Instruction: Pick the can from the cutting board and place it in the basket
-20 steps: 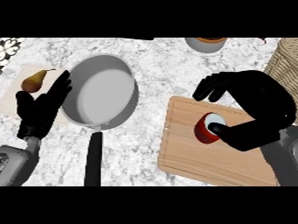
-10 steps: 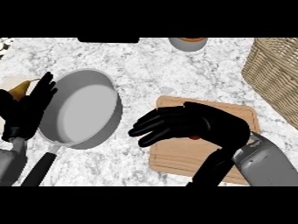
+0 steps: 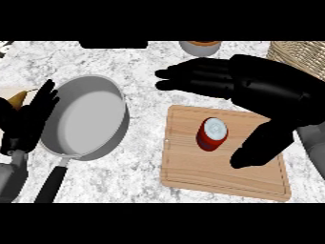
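Note:
A red can (image 3: 212,134) with a pale top stands upright on the wooden cutting board (image 3: 200,171), right of centre. My right hand (image 3: 277,95) hovers over the board's far side, open, fingers stretched to the left beyond the can and thumb (image 3: 259,145) hanging down at the can's right. Nothing is held in it. The woven basket (image 3: 312,55) shows at the upper right, partly behind that hand. My left hand (image 3: 24,119) rests open at the left edge, fingers up.
A grey pan (image 3: 87,116) with a black handle (image 3: 52,183) lies left of the board. A pear (image 3: 17,98) sits on a pale board behind my left hand. A small cup (image 3: 201,46) stands at the back.
The view has shifted slightly. My right hand has lifted and spread open, so the can it covered half a second ago now shows between fingers and thumb.

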{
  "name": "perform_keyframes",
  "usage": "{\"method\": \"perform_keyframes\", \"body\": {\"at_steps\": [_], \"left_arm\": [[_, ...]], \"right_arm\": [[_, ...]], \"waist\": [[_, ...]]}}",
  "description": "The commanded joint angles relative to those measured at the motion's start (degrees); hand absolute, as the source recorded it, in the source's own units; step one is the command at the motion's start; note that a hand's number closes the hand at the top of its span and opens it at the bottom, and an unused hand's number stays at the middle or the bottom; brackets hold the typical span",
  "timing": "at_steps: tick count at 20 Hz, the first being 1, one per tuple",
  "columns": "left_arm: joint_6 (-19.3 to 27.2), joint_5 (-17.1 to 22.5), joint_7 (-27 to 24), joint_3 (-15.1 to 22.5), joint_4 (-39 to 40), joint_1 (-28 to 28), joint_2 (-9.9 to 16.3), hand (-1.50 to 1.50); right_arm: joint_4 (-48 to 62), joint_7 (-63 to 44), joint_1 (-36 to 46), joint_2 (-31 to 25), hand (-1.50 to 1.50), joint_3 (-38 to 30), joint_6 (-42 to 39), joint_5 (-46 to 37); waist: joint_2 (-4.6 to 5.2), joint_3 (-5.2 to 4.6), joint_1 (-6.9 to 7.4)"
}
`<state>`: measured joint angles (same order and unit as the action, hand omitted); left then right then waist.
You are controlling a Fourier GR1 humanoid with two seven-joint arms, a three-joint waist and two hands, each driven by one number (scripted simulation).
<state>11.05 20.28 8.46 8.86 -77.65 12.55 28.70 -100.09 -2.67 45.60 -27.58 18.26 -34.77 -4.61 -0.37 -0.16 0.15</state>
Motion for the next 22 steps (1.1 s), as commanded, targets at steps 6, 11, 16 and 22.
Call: {"method": "perform_keyframes", "body": {"at_steps": [6, 11, 16, 22], "left_arm": [[-1.3, -0.8, -1.1, -0.9, 2.9, 1.7, -1.7, 0.00], [-1.9, -0.4, 2.5, -1.3, -5.2, -1.1, 0.1, 0.00], [-3.2, -1.2, 0.4, -3.2, 1.8, 0.9, -1.5, 0.00], [-4.3, -1.6, 2.5, -4.1, -0.4, 0.6, -0.8, 0.00]], "right_arm": [[12.6, -8.1, 15.3, -5.5, -1.50, -1.2, -16.4, 1.8], [19.4, -1.6, 16.3, -10.4, -1.50, -4.5, -26.5, 3.6], [22.8, 2.3, 14.4, -11.5, -1.50, -7.8, -30.6, 6.7], [22.6, 12.0, 6.9, -12.1, -1.50, -11.6, -25.3, 3.4]], "waist": [[0.52, 0.05, 0.27], [0.45, 0.18, 1.03], [0.51, 0.14, 0.17], [0.52, 0.20, 0.41]]}}
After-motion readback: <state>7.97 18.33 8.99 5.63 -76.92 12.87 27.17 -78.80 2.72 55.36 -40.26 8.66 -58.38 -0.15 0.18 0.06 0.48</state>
